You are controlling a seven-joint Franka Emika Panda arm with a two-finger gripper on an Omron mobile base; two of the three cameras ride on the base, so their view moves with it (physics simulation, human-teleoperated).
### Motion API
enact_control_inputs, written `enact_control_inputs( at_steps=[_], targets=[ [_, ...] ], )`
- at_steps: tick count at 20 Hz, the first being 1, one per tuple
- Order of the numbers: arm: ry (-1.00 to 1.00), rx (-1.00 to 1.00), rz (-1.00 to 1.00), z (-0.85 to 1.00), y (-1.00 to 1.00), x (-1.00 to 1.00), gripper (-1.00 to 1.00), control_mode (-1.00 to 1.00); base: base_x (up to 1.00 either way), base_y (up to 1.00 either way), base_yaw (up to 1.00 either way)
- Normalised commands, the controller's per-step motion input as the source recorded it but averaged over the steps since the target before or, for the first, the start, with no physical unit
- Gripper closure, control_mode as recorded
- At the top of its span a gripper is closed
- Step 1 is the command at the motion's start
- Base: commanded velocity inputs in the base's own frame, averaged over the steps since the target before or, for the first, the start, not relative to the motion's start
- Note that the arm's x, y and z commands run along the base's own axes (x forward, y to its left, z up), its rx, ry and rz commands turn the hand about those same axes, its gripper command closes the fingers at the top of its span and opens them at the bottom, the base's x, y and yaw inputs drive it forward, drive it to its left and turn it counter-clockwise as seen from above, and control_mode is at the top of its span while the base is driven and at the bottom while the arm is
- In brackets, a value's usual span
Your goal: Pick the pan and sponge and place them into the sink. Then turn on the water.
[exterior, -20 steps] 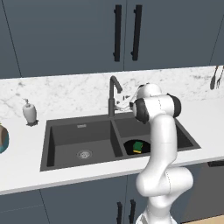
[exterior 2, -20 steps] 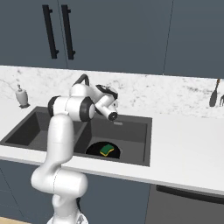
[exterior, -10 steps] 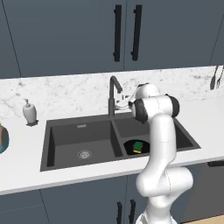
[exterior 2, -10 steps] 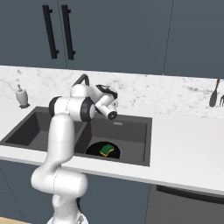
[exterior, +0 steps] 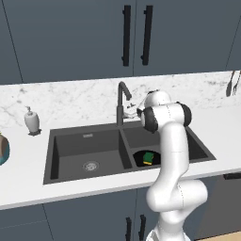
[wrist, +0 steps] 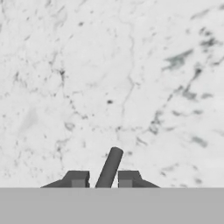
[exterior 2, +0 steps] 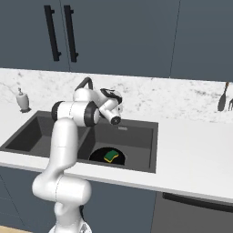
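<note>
standing at the far left is a soap dispenser point(exterior: 31, 119); the sink point(exterior: 84, 141) holds the pan point(exterior: 139, 157) and sponge point(exterior: 148, 157) in its right basin (near side); the gripper point(wrist: 103, 180) straddles the tap lever point(wrist: 110, 167) against marble.
</note>
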Motion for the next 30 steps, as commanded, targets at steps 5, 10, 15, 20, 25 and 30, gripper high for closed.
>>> enact_control_inputs(
  at_steps=[5,10,15,20,25,30],
  targets=[
    [0.00,0.04,-0.03,-0.11,0.00,0.19,1.00,-1.00,0.00,0.00,0.00],
    [0.00,0.04,0.00,-0.29,-0.24,0.34,1.00,-1.00,0.00,0.00,0.00],
    [0.00,0.09,0.00,-0.36,-0.64,0.45,1.00,-1.00,0.00,0.00,0.00],
    [0.00,0.12,0.00,-0.48,-0.86,0.54,1.00,-1.00,0.00,0.00,0.00],
    [0.00,0.16,0.00,-0.49,-0.98,0.59,1.00,-1.00,0.00,0.00,0.00],
    [0.00,0.24,-0.08,-0.48,-1.00,0.63,1.00,-1.00,0.00,0.00,0.00]
  ],
)
